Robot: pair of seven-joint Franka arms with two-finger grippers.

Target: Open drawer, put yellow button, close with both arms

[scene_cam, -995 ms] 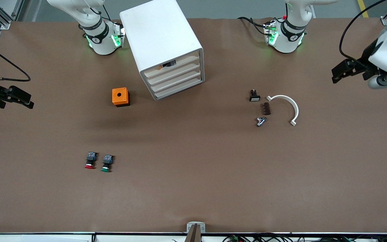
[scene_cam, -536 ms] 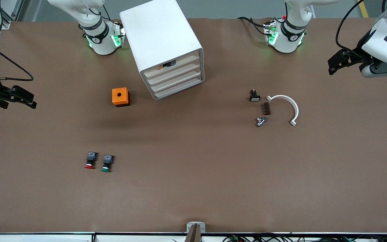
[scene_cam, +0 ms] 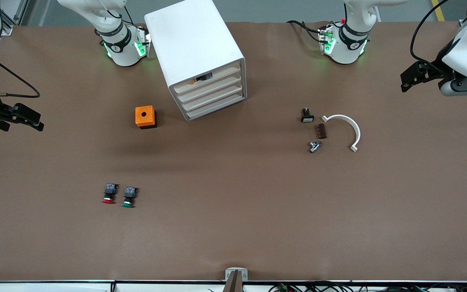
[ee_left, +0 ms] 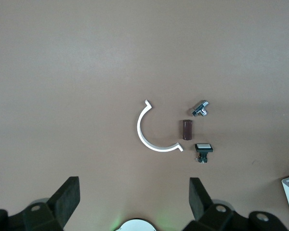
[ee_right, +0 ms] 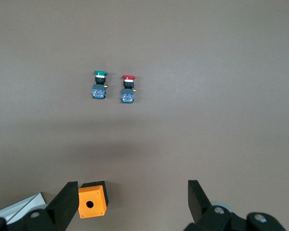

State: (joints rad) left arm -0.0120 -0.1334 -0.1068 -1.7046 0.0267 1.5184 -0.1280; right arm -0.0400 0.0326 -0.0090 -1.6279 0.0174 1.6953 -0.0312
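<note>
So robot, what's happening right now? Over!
Left gripper open, right gripper open, both up at table ends. Yellow button inside closed top drawer. Nothing in the way.

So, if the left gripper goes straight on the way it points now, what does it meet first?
Probably bare table. The left gripper is open and held high near its arm's end of the table. In its wrist view the white curved bracket lies closest to the line between the fingers, so depending on the exact angle it might meet that instead.
</note>
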